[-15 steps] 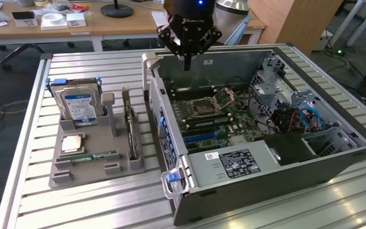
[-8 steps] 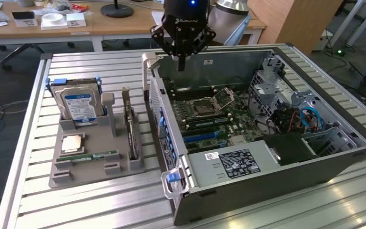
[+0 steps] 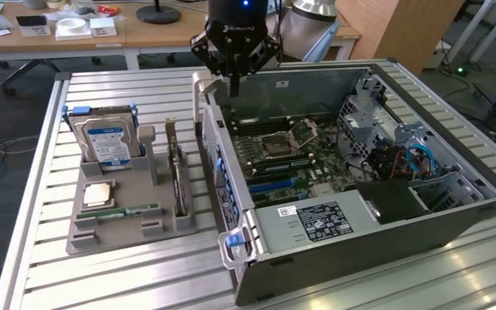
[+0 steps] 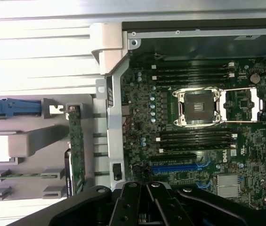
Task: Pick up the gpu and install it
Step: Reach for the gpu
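At the exterior view's left, a grey holder [image 3: 84, 240] is seen on the slatted table, with a hard drive [image 3: 106, 143] stood upright at its far end and a RAM stick [image 3: 132, 211] laid flat nearer the front. Along the holder's right side the gpu [image 3: 177, 184] is lodged on edge in its slot. It is seen almost edge-on, so its faces can hardly be told apart, but it appears to be fully seated there and touched by nothing.

Further right, the gripper [image 3: 233, 87] is held above the left wall of the open computer case [image 3: 386, 240], near the case's far end. Its fingers are pressed together and nothing is pinched between them. It is kept well apart from the gpu.

Inside the case, the motherboard [image 3: 291, 161] is exposed, and the blue expansion slot [image 4: 177, 167] is found vacant, with no card stood in it.

The task is therefore judged to be at its very start. The pick-up has not been made, no contact with the gpu has been established, and the whole of the installation is left to be done.
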{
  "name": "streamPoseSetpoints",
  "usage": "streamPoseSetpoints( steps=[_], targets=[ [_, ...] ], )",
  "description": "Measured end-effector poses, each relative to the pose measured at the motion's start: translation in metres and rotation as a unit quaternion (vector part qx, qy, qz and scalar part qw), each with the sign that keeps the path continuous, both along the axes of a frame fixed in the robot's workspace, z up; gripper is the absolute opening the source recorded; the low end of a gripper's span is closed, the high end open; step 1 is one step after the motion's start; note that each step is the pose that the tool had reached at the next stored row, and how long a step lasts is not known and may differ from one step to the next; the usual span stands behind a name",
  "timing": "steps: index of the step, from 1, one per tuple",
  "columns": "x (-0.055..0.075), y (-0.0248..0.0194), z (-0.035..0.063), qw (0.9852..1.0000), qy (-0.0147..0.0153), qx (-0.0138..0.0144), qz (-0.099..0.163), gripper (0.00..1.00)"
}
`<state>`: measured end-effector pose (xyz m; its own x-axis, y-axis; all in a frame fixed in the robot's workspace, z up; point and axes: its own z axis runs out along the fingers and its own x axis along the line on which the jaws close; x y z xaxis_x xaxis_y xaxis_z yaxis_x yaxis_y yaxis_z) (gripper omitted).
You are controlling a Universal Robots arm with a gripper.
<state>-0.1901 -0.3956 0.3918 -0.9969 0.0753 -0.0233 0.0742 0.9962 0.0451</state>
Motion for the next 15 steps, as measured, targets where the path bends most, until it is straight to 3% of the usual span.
streamPoseSetpoints(
  steps=[15],
  targets=[
    [-0.034, 0.0035, -0.0015, 1.0000, 0.0000, 0.0000, 0.000, 0.11]
  ],
)
